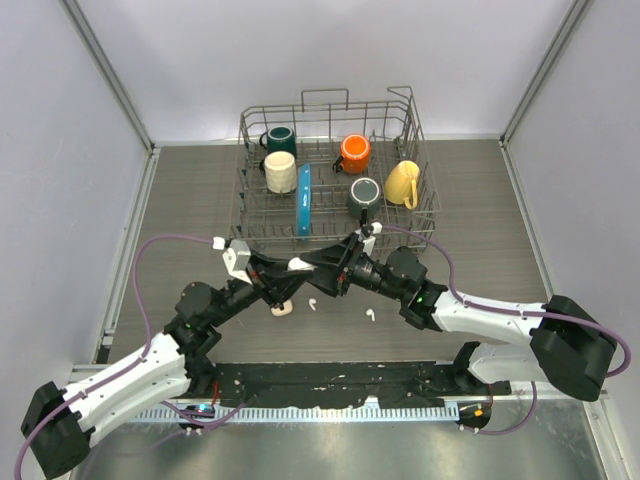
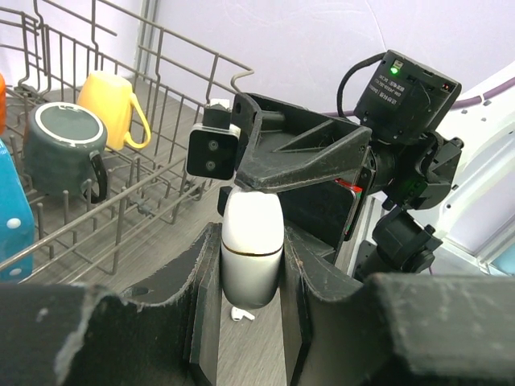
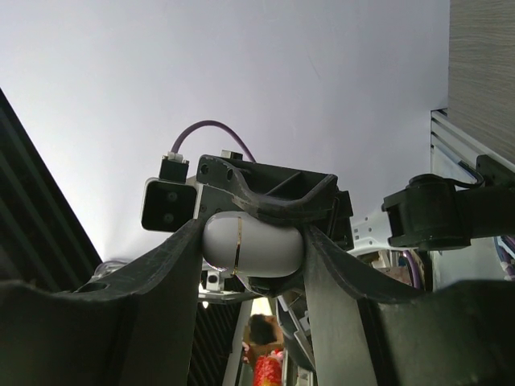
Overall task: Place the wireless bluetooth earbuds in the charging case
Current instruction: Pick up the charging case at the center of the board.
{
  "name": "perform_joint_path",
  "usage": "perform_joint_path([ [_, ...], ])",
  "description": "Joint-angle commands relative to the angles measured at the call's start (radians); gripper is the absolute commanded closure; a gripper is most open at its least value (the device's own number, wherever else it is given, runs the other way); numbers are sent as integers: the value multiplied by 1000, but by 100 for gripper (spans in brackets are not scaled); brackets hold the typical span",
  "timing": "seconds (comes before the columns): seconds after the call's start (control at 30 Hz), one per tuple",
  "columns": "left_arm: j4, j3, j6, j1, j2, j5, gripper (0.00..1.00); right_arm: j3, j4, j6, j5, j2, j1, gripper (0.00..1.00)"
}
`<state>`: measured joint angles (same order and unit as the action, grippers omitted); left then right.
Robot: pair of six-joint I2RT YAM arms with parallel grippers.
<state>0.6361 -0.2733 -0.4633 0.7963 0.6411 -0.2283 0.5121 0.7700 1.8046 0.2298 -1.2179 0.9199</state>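
A white charging case, closed with a thin seam line, is held above the table between both arms. My left gripper is shut on it; in the left wrist view the case sits upright between the left gripper's fingers. My right gripper is shut on the same case from the other side, with the right gripper spanning its length. On the table below lie a white earbud, seen also under the case, another white earbud, and a pale pink-beige piece.
A wire dish rack stands behind the grippers. It holds a dark green mug, a cream mug, an orange mug, a yellow mug, a dark grey mug and a blue plate.
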Motion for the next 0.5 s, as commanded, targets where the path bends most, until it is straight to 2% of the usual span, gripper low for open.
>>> perform_joint_path([
  [0.0,63,6,-3,1,-11,-2,79,6,100,7,-20,12,0,96],
  [0.13,74,8,-6,3,-11,14,75,5,113,24,-17,5,0,96],
  [0.47,102,3,-14,3,0,23,75,-1,166,56,-7,-23,2,96],
])
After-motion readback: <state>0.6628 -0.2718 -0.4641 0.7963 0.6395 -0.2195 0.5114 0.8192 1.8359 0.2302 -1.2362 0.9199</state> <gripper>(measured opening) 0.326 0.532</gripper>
